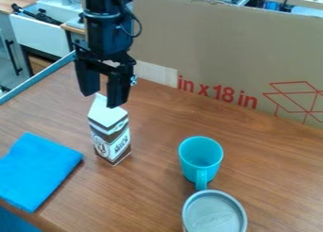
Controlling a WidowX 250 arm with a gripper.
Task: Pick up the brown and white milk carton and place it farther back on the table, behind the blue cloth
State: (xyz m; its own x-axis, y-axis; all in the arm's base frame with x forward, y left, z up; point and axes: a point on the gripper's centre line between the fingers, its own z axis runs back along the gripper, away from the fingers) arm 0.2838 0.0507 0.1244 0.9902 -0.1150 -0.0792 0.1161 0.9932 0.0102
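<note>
Wooden table [151, 193], upright milk carton [110, 132] just below the parted jaws, ungripped.

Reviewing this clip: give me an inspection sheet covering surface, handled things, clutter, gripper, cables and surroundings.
Surface: brown wood-grain table; no spills seen.
Handled things: carton upright, top at the gripper.
Clutter: folded blue cloth left in view; turquoise mug right, handle toward a lidded cup.
Gripper: fingers apart; contact with the carton unclear.
Cables: black loop beside the arm; none seen across the table.
Surroundings: cardboard behind.
</note>
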